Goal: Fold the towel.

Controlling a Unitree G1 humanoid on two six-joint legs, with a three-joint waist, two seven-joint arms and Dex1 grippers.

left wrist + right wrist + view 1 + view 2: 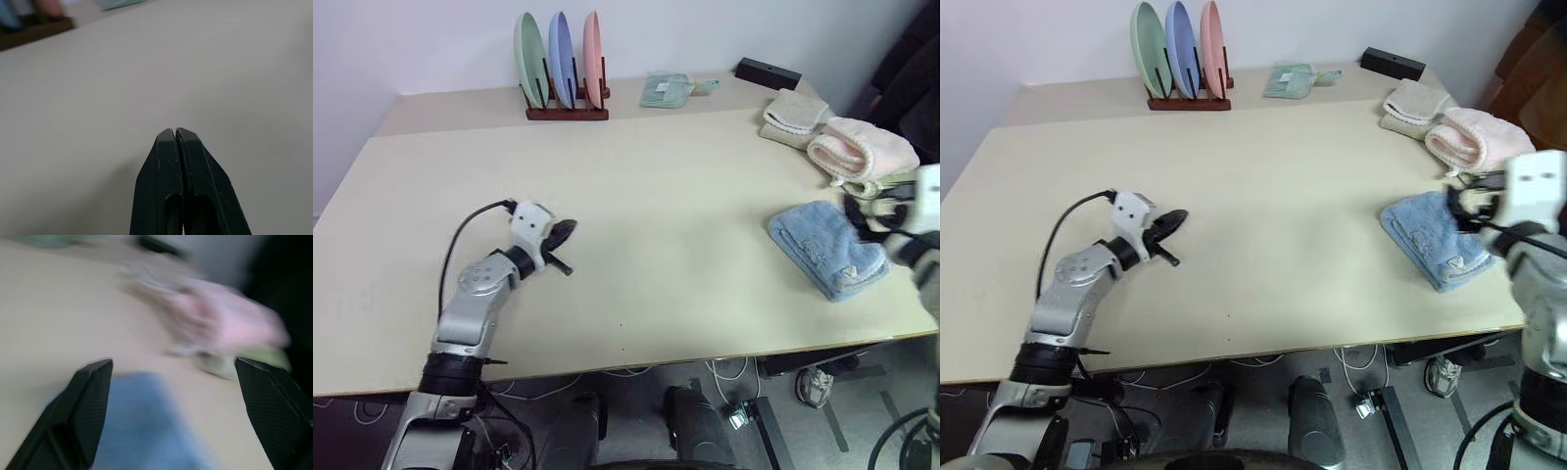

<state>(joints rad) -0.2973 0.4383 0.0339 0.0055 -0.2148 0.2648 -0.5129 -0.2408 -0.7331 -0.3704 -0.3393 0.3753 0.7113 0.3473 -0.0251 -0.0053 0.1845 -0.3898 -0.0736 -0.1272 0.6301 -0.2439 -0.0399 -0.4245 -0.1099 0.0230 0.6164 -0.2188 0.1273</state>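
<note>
The towel [825,248] is lying folded near the table's [666,284] right edge. Our right gripper [173,396] is hovering released above it, and should lift clear without snagging. Our left gripper [177,134] is clenched empty, well apart.

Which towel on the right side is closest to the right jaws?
The light blue towel, folded and lying alone toward the table's front edge, right beside the open right gripper. The pink towel and beige towel sit farther back.
</note>
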